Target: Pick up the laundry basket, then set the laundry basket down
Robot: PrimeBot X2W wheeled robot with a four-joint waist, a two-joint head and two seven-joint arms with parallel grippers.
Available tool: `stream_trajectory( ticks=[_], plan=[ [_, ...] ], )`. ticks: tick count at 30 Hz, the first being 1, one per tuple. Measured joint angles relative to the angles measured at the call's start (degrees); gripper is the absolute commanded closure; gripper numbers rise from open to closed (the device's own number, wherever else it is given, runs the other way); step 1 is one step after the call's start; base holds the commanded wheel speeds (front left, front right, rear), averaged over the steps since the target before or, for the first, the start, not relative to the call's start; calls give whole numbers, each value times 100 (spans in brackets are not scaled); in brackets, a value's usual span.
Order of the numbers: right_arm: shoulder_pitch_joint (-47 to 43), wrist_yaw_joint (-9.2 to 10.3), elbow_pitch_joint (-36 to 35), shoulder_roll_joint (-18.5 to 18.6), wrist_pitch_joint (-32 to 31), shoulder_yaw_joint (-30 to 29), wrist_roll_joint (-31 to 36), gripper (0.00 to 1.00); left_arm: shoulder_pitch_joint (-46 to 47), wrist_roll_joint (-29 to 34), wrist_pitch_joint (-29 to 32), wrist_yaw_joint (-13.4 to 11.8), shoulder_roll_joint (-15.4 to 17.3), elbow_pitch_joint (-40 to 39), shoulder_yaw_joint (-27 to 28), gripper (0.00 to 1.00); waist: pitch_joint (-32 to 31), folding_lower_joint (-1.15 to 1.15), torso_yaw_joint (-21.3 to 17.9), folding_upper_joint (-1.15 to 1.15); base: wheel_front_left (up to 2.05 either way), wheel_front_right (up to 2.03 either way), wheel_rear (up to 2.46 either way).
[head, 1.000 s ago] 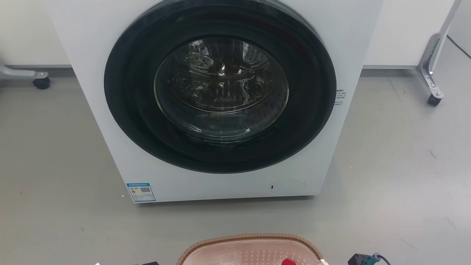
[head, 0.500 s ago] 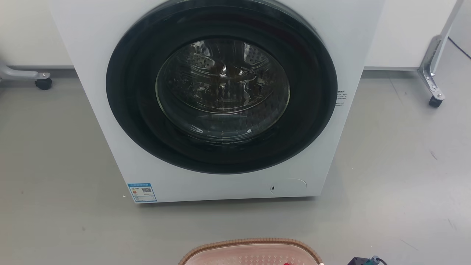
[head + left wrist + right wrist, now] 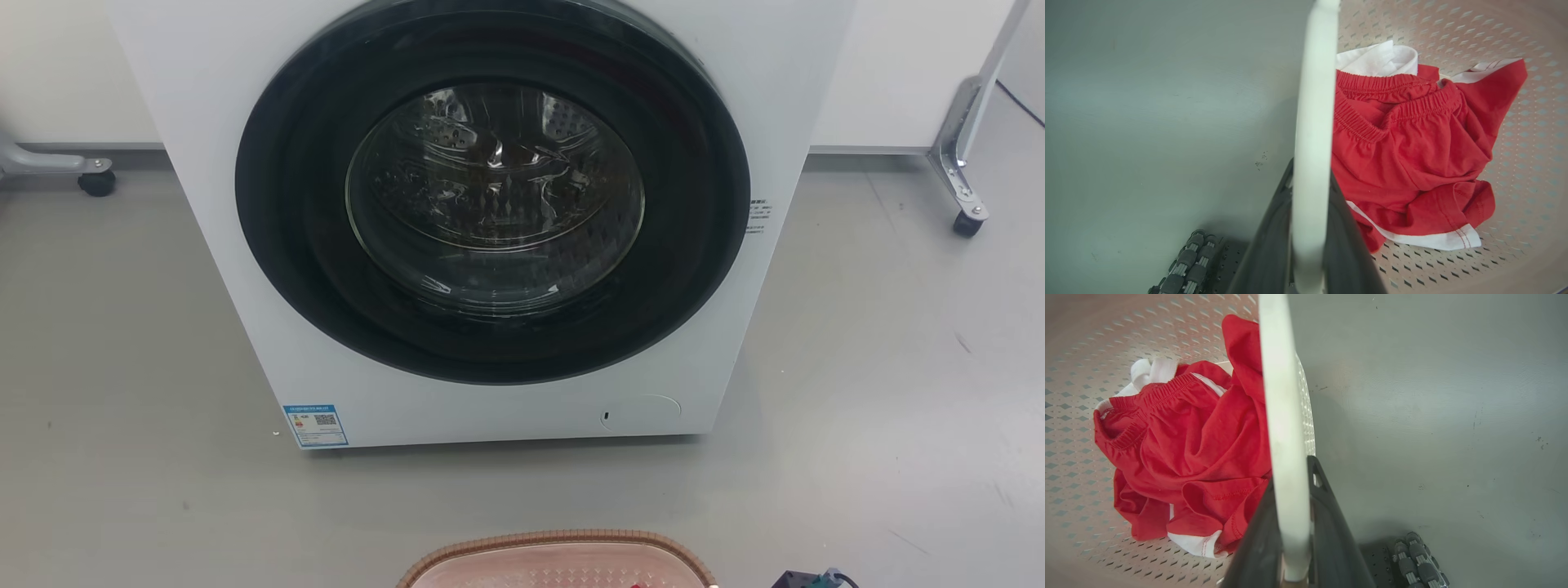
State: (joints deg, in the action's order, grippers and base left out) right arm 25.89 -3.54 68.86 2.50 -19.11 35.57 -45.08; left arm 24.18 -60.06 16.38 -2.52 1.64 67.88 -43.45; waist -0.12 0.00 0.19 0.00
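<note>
The laundry basket (image 3: 563, 541) is showing at the bottom edge of the head view, just in front of the washing machine (image 3: 490, 212), with bare grey floor (image 3: 857, 408) between them. Whether its base is touching the floor, I cannot tell.

It is looking like a light, stiff load: thin perforated plastic walls (image 3: 1515, 228) carrying only a soft bundle of red clothes (image 3: 1404, 155) with white trim. The cloth is likely to slide around if the basket is tipped, but nothing in it is looking fragile.

The natural places to hold it are the 2 smooth handles, and both are being held. The left gripper (image 3: 1309, 179) is pinching the left-side handle (image 3: 1312, 102), its dark fingers (image 3: 1267, 245) drawn in narrow on either side of the white bar. The right gripper (image 3: 1292, 477) is doing the same on the right-side handle (image 3: 1284, 416), fingers (image 3: 1331, 539) closed tight against it.

The bars are looking slick, so they may turn in the grip. Keeping both arms level is probably mattering most.
</note>
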Motion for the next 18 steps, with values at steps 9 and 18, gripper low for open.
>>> stream_trajectory(
  ticks=[9,18],
  plan=[
    [29,1,36,1,11,45,-102,100,1,-66,-23,-29,1,-8,-79,100,36,0,-5,0,0,0,0],
    [196,9,83,3,107,55,-125,100,51,-90,-127,-52,10,-71,-122,100,234,0,-20,0,0,0,0]
  ],
)
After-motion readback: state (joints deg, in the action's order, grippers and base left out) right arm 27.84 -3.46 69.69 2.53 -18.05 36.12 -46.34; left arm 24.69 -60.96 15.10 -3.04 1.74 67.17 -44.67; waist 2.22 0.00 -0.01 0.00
